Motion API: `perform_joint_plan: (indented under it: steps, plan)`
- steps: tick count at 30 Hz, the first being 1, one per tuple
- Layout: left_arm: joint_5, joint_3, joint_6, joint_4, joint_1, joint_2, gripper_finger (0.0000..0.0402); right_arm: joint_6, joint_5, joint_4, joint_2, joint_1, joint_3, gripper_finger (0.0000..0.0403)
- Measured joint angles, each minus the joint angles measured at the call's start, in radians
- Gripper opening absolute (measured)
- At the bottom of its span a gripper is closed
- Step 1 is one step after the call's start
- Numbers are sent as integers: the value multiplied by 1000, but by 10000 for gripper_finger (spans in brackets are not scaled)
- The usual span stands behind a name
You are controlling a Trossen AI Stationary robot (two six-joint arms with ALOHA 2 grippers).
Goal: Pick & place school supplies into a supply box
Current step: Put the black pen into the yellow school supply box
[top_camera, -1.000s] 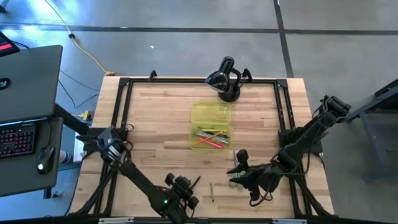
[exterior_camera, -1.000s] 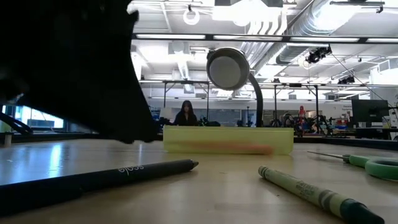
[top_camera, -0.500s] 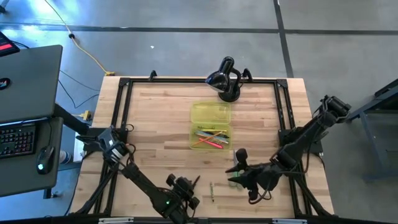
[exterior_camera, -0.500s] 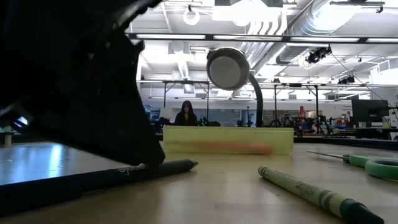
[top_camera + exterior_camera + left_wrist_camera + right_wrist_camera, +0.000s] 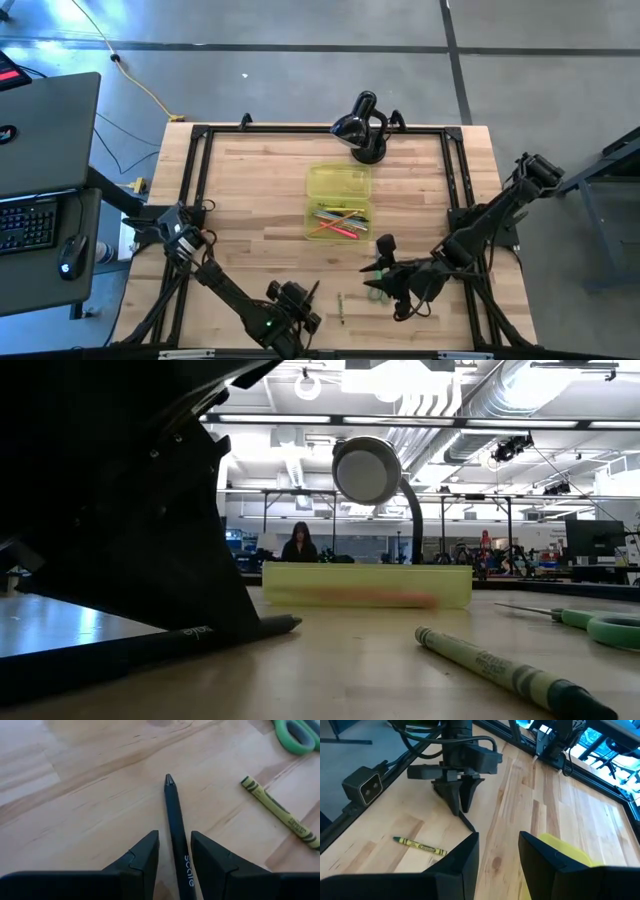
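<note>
**Left gripper straddles the black pen near the bottom of the table**

In the high view, the supply box (image 5: 338,202) sits at frame centre, a translucent yellow-green case lying open, with orange, red and yellow pencils (image 5: 340,222) crossed in its lower half. In the low view it shows as a long pale-yellow slab mid-frame with an orange streak glowing through its wall.

At the bottom centre of the high view, the left gripper (image 5: 303,304) is low over the wood. Its wrist view tells it best: the two dark fingers (image 5: 140,857) are spread, and the black pen (image 5: 177,840) runs up between them, white lettering on its barrel, tip pointing up the frame. The pads look close to the barrel but not clamped on it. To the right lies the green crayon (image 5: 277,812), and the green-handled scissors (image 5: 295,734) peek into the upper right corner.

The right gripper (image 5: 381,277) hangs lower right of the box, fingers apart and holding nothing, above the scissors.

Against the frame one second back, the left gripper has dropped: in the low view its dark bulk now reaches the tabletop and covers a short part of the pen near its tip, leaving the tip and the barrel to the left showing. The right arm has crept slightly left. The black lamp (image 5: 360,128) stands unmoved at the top edge.
</note>
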Motion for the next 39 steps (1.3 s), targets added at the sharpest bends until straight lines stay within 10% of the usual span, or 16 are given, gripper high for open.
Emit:
perform_joint_plan:
  steps: [39]
  plan:
    - [-33,-6,57,36,10,5,152,-19,-159,47,0,0,0,117]
